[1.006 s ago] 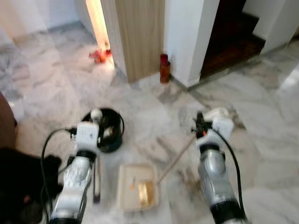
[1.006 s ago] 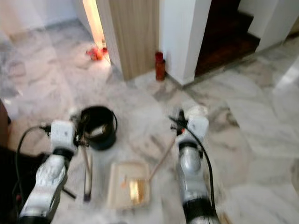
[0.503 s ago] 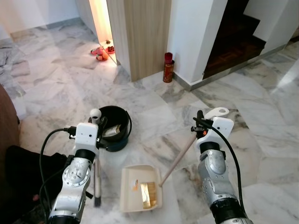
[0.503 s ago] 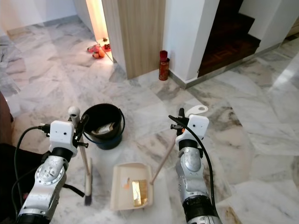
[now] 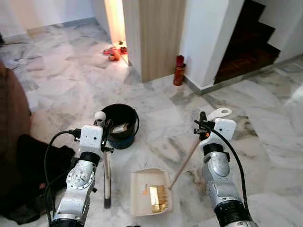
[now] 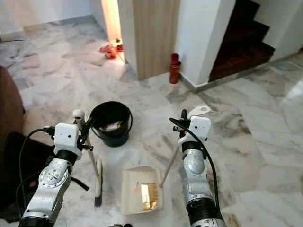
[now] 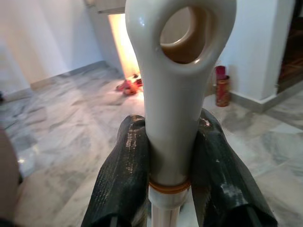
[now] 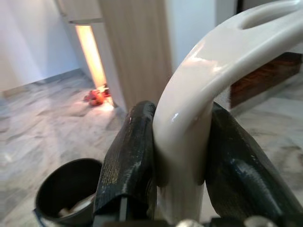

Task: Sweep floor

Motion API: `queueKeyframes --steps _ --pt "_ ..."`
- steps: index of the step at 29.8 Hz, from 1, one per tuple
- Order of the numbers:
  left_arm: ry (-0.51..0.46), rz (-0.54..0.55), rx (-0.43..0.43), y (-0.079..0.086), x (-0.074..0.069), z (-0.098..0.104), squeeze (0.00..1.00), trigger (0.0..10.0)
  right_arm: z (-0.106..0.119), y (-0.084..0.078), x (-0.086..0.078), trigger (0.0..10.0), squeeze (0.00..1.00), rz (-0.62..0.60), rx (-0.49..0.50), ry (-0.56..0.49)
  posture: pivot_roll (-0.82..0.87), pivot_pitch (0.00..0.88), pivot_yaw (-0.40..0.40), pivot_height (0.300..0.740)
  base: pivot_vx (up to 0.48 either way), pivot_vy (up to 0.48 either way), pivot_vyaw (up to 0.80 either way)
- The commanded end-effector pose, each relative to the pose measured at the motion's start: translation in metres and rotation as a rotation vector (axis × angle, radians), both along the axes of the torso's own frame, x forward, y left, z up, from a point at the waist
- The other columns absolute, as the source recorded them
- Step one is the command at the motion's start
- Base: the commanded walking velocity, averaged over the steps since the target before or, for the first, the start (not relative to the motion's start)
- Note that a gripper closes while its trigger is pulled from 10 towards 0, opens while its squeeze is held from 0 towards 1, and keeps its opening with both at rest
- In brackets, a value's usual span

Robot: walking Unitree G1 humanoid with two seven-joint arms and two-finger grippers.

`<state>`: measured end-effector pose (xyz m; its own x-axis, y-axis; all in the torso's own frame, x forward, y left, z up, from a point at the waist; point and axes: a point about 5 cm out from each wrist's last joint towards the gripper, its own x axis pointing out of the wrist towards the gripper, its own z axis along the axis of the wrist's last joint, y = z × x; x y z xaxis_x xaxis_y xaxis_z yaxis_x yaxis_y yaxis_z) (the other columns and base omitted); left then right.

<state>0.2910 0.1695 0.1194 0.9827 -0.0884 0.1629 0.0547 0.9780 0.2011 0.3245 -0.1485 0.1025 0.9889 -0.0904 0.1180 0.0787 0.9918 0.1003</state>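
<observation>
My left gripper [image 5: 105, 128] is shut on the cream handle of a broom [image 5: 107, 177] whose dark bristles rest on the marble floor. In the left wrist view both fingers [image 7: 123, 184] clamp that handle just below its hanging loop. My right gripper [image 5: 202, 128] is shut on the curved cream grip of a long-handled dustpan [image 5: 150, 191]. The pan lies flat on the floor between my arms, with a yellowish rectangular object inside. A dark bucket [image 5: 120, 125] holding some trash stands just beyond the broom.
A wooden partition [image 5: 156, 35] and a white wall rise ahead, with a red canister [image 5: 178, 71] at their foot. Dark stairs [image 5: 248, 45] climb at the far right. Small red items [image 5: 115, 53] lie in the lit doorway. A dark cloth heap [image 5: 28, 179] sits at my left.
The camera has shifted and sharpened, so the whole scene slid right. Both grippers keep their holds on broom and dustpan; the broom stands about as far from the pan as before.
</observation>
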Motion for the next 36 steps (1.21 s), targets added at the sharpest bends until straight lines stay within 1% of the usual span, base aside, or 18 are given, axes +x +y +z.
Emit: queueKeyframes --steps 1,5,9,23,29,30,36 --pt "-0.003 0.009 0.015 0.0033 0.0001 0.0023 0.0 10.0 0.0075 0.0011 0.0011 10.0 0.0 0.001 0.002 -0.041 0.16 0.076 0.022 0.74 0.0 0.0 0.64" --pt "0.007 0.015 0.012 0.0041 0.0002 0.0012 0.0 10.0 0.0071 0.0011 0.0009 10.0 0.0 0.003 0.003 -0.039 0.16 0.077 0.021 0.74 0.0 0.0 0.6" --pt "0.017 0.019 0.009 0.0044 0.0003 0.0 0.0 10.0 0.0064 0.0008 0.001 10.0 0.0 0.001 0.013 -0.033 0.15 0.077 0.02 0.74 0.0 0.0 0.0" --pt "0.035 0.021 0.006 0.0055 0.0002 -0.0024 0.0 10.0 0.0066 0.0014 0.0012 10.0 0.0 0.005 0.003 -0.036 0.15 0.068 0.019 0.74 0.355 0.0 0.0" --pt "0.033 0.018 0.006 0.0047 0.0004 -0.002 0.0 10.0 0.0073 0.0022 0.0017 10.0 0.0 0.009 0.0 -0.038 0.16 0.063 0.017 0.74 0.365 0.0 0.77" --pt "0.032 0.017 0.006 0.0046 0.0004 -0.0019 0.0 10.0 0.0071 0.0016 0.0023 10.0 0.0 0.005 0.013 -0.033 0.16 0.06 0.017 0.74 0.368 0.0 0.0" --pt "0.027 0.018 0.006 0.0049 0.0005 -0.0014 0.0 10.0 0.0088 0.0016 0.0027 10.0 0.0 0.006 0.017 -0.04 0.16 0.058 0.016 0.74 0.288 0.0 0.0"
